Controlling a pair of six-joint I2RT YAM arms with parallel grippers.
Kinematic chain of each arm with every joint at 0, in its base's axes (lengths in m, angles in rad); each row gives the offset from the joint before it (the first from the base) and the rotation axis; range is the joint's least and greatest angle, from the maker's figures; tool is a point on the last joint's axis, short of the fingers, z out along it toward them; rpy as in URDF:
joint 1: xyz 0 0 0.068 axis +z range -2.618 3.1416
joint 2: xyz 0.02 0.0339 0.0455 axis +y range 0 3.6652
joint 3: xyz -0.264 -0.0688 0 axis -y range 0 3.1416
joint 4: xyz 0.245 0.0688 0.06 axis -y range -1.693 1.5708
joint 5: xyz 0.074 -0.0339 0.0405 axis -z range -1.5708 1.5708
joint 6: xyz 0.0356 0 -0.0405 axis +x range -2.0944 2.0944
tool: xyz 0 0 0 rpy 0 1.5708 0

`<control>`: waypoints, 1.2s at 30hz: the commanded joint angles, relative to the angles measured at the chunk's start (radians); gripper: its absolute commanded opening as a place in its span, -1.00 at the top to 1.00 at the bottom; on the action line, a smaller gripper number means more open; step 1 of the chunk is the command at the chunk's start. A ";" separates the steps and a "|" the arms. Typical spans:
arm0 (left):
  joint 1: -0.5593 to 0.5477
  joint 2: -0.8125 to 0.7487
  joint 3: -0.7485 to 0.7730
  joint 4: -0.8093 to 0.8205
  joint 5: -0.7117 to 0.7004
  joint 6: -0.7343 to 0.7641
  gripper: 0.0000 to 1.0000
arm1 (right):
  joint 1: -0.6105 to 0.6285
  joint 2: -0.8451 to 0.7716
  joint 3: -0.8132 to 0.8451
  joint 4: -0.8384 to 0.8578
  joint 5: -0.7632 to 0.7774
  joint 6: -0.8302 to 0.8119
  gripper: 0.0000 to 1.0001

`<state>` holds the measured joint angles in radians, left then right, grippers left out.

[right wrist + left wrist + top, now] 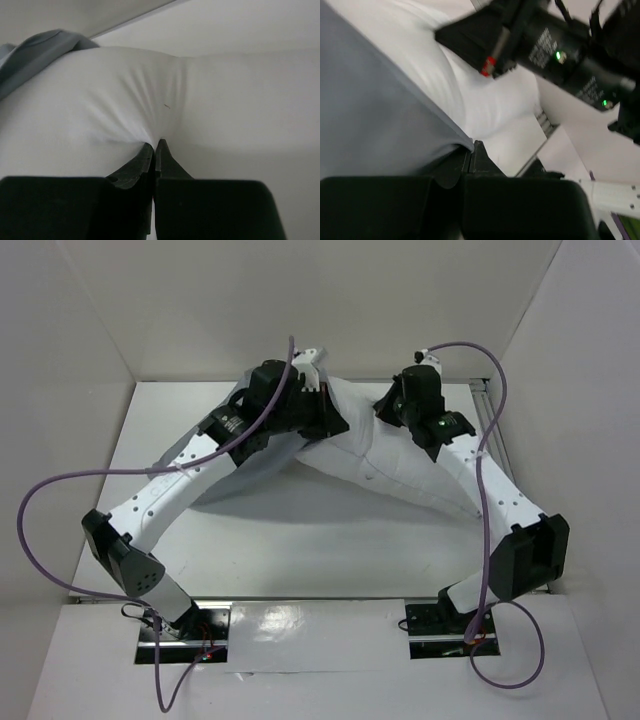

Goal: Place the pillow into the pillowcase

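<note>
left gripper clenched on pillowcase edge | pillow on table, far side, mostly bare – pillowcase only at its left end, so insertion seems hardly begun | right gripper pinches pillow cloth | both grippers close together, walls near – little room to pull

Left end effector closed, right end effector closed, arms outstretched

Plump white pillow, left end under wrinkled blue-grey pillowcase
</note>
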<state>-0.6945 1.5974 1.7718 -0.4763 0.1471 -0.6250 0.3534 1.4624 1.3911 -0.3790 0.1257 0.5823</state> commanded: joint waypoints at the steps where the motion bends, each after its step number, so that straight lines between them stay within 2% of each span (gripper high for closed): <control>1: -0.007 0.006 -0.066 -0.030 0.146 0.008 1.00 | 0.044 -0.013 -0.025 0.146 -0.029 0.085 1.00; 4: 0.029 -0.019 -0.139 -0.030 0.157 0.008 1.00 | 0.071 -0.013 -0.098 0.146 -0.018 0.123 1.00; 7: 0.050 -0.031 -0.127 -0.056 0.146 0.017 1.00 | 0.082 -0.037 -0.222 0.170 -0.018 0.184 1.00; 12: 0.095 0.073 -0.006 -0.120 0.146 0.027 1.00 | 0.069 -0.060 -0.181 0.174 0.023 0.194 1.00; 14: 0.095 0.111 0.096 -0.131 0.216 0.027 1.00 | 0.059 -0.074 -0.146 0.184 0.032 0.172 1.00; 17: 0.017 0.145 0.194 -0.148 0.247 0.027 1.00 | 0.071 -0.100 -0.080 0.163 0.032 0.142 1.00; 19: -0.041 0.133 0.195 -0.169 0.247 0.027 1.00 | 0.099 -0.149 -0.105 0.163 0.032 0.133 1.00; 21: -0.053 0.095 0.083 -0.170 0.235 0.027 1.00 | 0.149 -0.180 -0.195 0.163 0.032 0.133 1.00; 22: -0.053 0.073 0.037 -0.170 0.217 0.016 0.85 | 0.169 -0.197 -0.233 0.163 0.032 0.142 1.00; 23: -0.053 0.032 -0.003 -0.198 0.200 0.016 0.58 | 0.192 -0.229 -0.272 0.163 0.044 0.142 1.00; 25: -0.030 -0.005 -0.084 -0.237 0.164 0.027 -0.13 | 0.261 -0.267 -0.392 0.163 0.045 0.151 1.00; 26: -0.030 -0.039 -0.095 -0.286 0.146 0.027 -0.61 | 0.281 -0.277 -0.423 0.163 0.045 0.151 1.00; 27: -0.017 -0.053 -0.095 -0.313 0.096 0.042 -0.73 | 0.301 -0.286 -0.479 0.179 0.026 0.151 1.00; 29: -0.008 -0.062 -0.049 -0.367 0.022 0.057 -0.84 | 0.363 -0.295 -0.510 0.180 0.026 0.140 1.00; 30: 0.004 -0.073 0.003 -0.414 -0.057 0.068 -0.72 | 0.386 -0.295 -0.511 0.166 0.026 0.140 1.00; 33: 0.061 -0.047 0.092 -0.475 -0.142 0.079 -0.42 | 0.455 -0.281 -0.495 0.088 0.087 0.093 1.00; 34: 0.082 -0.018 0.104 -0.505 -0.182 0.079 -0.39 | 0.466 -0.281 -0.459 0.059 0.101 0.077 0.98; 35: 0.128 -0.001 0.115 -0.524 -0.205 0.079 -0.39 | 0.478 -0.266 -0.436 0.023 0.121 0.053 0.76; 36: 0.150 0.015 0.124 -0.541 -0.231 0.062 -0.47 | 0.478 -0.252 -0.410 -0.010 0.156 0.038 0.40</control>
<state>-0.6140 1.5940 1.8458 -0.9489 0.0662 -0.5732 0.8097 1.2003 0.9066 -0.3042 0.2260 0.6674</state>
